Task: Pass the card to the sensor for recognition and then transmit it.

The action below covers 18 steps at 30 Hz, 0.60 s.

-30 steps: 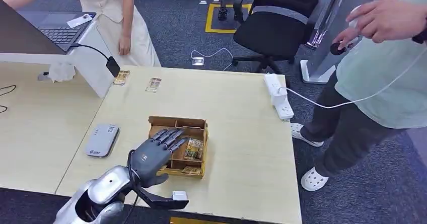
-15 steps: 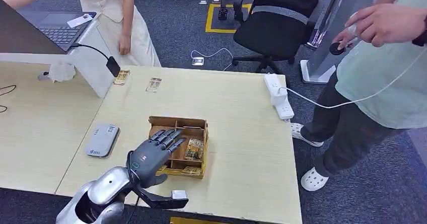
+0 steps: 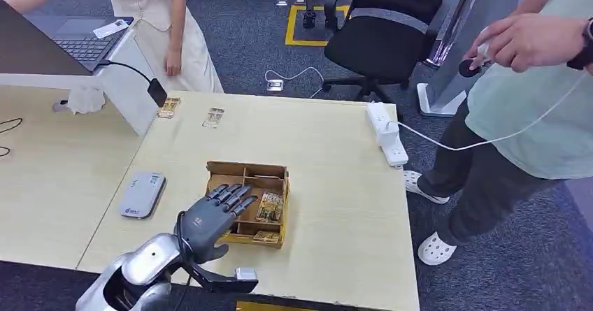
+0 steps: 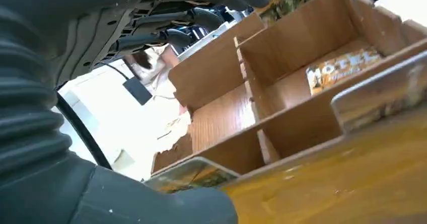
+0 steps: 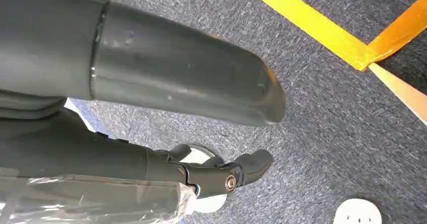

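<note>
Cards lie in the divided wooden box on the table; one card faces up. Left hand hovers over the box, fingers spread, holding nothing. Right hand is open and empty.

My left hand reaches forward, fingers spread and empty; my right hand hangs low, fingers apart.
</note>
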Each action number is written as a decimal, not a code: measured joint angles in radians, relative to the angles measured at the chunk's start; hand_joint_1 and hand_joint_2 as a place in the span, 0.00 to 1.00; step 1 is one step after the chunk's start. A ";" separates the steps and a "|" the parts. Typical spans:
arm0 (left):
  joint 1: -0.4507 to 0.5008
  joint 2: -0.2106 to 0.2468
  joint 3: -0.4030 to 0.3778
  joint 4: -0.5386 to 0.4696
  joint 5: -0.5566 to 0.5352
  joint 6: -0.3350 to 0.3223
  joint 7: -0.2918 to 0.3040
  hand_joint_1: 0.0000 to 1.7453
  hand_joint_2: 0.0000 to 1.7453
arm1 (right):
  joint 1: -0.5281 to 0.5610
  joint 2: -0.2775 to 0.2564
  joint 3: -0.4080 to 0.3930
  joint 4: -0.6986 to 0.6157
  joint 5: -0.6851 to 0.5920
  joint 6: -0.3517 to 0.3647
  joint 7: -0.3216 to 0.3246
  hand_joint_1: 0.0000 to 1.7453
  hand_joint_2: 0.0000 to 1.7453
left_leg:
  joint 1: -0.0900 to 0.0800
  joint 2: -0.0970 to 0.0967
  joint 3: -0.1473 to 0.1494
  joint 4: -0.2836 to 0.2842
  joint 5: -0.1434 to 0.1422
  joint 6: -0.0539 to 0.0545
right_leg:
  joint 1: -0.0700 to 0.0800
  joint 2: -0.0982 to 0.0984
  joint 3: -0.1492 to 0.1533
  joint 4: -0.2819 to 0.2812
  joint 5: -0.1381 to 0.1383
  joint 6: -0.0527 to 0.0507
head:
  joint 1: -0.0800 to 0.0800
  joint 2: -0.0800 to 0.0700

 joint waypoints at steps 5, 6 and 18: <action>0.000 0.008 0.000 0.003 -0.005 0.000 0.000 0.00 1.00 | 0.000 0.000 0.000 0.000 0.001 -0.001 -0.002 0.00 0.00 | 0.000 0.000 0.000 0.000 0.000 0.000 | 0.000 0.000 0.000 0.000 0.000 0.000 | 0.000 0.000; 0.000 0.009 0.000 0.005 -0.010 0.000 0.000 0.00 1.00 | 0.000 0.000 0.000 0.000 0.002 -0.001 -0.002 0.00 0.00 | 0.000 0.000 0.000 0.000 0.000 0.000 | 0.000 0.000 0.000 0.000 0.000 0.000 | 0.000 0.000; 0.001 0.012 0.003 0.024 -0.052 0.003 0.003 0.00 1.00 | 0.000 0.000 0.000 0.000 0.006 0.000 -0.008 0.00 0.00 | 0.000 0.000 0.000 0.000 0.000 0.000 | 0.000 0.000 0.000 0.000 0.000 0.000 | 0.000 0.000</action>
